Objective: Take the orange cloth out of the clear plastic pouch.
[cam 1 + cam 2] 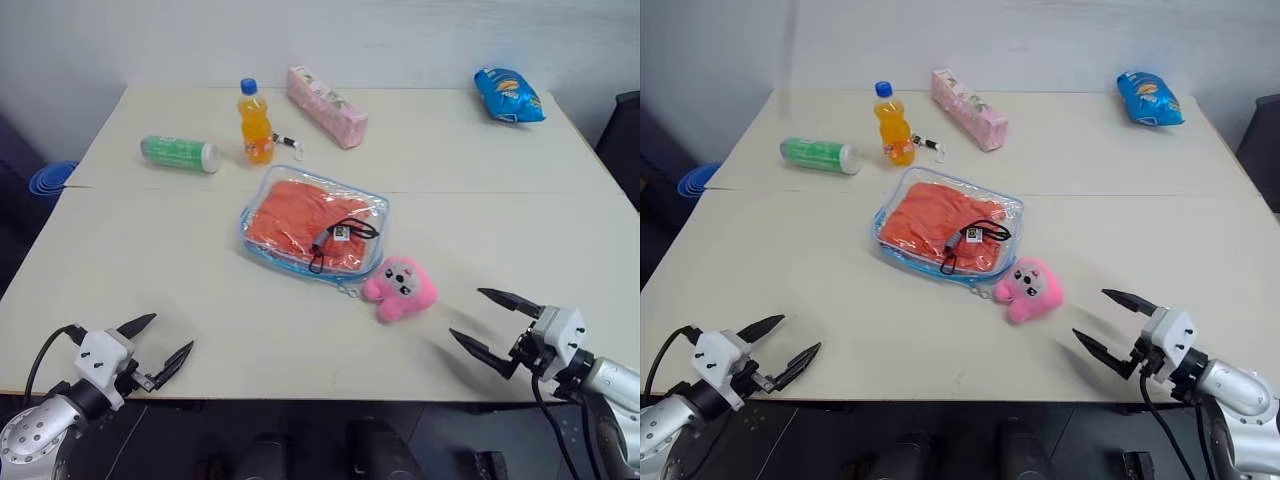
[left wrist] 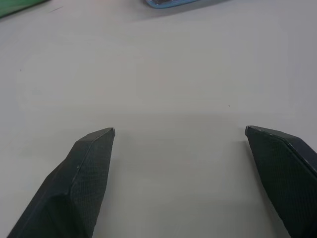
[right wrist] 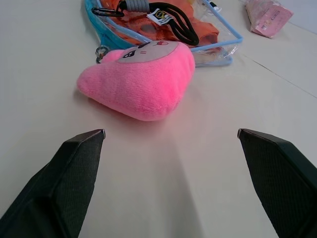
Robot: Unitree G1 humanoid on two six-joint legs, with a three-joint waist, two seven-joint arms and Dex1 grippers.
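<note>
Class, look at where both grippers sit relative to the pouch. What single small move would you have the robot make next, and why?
Probably reach the left gripper forward toward the clear plastic pouch. Both grippers are open and empty near the table's front edge, the left gripper included, and the orange cloth lies inside the pouch. The pink plush toy sits against the pouch's near corner, so approach beside it.

orange cloth, blue-edged clear pouch

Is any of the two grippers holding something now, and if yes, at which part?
Nothing is held. The left gripper and the right gripper both have open jaws over the bare table.
</note>
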